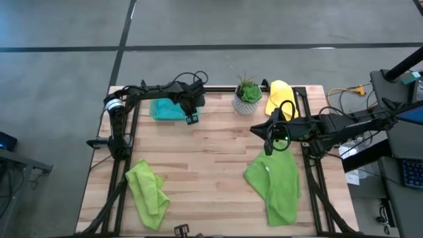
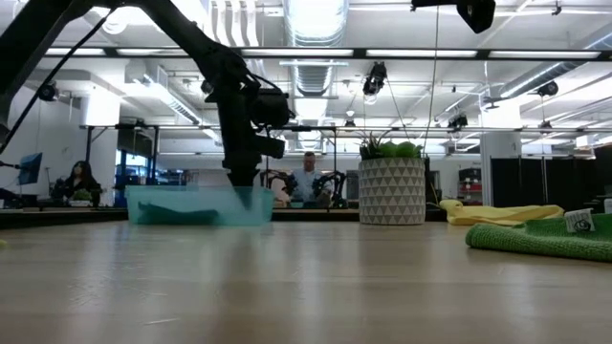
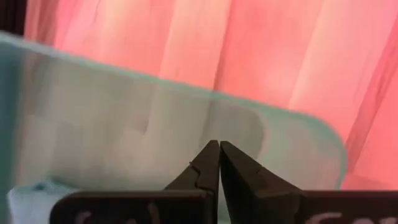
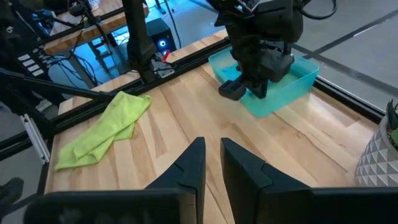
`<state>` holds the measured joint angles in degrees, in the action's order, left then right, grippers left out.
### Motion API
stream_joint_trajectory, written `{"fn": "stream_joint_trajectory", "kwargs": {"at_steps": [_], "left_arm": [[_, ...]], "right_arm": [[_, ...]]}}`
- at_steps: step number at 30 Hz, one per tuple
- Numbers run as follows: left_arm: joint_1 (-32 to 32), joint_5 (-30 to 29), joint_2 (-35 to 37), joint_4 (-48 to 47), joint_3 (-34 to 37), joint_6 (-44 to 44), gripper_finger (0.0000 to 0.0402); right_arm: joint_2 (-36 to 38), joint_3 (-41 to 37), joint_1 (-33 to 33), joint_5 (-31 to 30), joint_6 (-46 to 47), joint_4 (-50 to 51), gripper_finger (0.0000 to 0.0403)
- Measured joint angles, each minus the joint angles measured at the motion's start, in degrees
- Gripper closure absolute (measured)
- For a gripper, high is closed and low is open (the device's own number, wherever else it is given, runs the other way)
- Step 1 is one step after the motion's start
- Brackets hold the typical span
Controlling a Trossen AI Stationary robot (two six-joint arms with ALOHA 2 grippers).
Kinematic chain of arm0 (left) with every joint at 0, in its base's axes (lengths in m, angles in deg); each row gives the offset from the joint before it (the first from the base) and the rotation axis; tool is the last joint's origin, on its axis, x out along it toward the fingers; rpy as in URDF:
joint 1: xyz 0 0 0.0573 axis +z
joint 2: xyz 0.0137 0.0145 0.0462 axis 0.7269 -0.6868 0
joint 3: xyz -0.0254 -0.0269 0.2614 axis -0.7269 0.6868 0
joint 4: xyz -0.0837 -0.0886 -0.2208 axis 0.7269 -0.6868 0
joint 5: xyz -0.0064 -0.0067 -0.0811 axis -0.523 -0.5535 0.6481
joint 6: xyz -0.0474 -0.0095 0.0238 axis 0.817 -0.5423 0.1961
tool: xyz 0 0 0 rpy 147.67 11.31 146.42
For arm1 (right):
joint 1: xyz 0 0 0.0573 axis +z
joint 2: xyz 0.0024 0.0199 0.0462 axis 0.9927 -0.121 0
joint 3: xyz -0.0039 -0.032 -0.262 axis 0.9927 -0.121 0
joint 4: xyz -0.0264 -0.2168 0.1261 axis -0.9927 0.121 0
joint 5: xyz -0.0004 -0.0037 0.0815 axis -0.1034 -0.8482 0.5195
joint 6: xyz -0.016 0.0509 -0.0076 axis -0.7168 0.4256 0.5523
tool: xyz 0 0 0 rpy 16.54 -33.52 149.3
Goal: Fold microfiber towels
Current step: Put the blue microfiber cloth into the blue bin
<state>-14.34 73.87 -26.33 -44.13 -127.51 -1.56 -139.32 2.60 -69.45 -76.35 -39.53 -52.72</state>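
A teal towel lies in the see-through green tray at the far left. My left gripper, shut and empty, points down at the tray's right rim. A yellow towel lies bunched at the far right. One lime green towel lies crumpled at the near left and another lies at the near right. My right gripper hangs high over the table, above the far end of the right lime towel. It points toward the left, and its fingers stand a narrow gap apart with nothing between them. My left gripper's shut fingertips stand right at the tray's wall, coming from above and pointing down. Whether they touch the wall I cannot tell.
A small potted plant stands at the far middle, between the tray and the yellow towel. Black rails run along the table's left and right sides. Bare wood lies between the two lime towels. People sit in the room beyond the table.
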Motion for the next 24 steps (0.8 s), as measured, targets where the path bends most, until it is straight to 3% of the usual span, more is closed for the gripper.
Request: {"fn": "stream_joint_trajectory", "kwargs": {"at_steps": [16, 24], "left_arm": [[-2.1, 1.0, 0.2, 3.8, -0.5, 4.3, 0.0401], [-1.9, -1.8, 7.3, -1.3, -0.5, 6.2, 0.0401]], "right_arm": [[0.0, 0.0, 0.0, 3.0, -0.1, 0.4, 0.0357], [0.0, 0.0, 0.0, 3.1, -2.6, 4.5, 0.0357]]}}
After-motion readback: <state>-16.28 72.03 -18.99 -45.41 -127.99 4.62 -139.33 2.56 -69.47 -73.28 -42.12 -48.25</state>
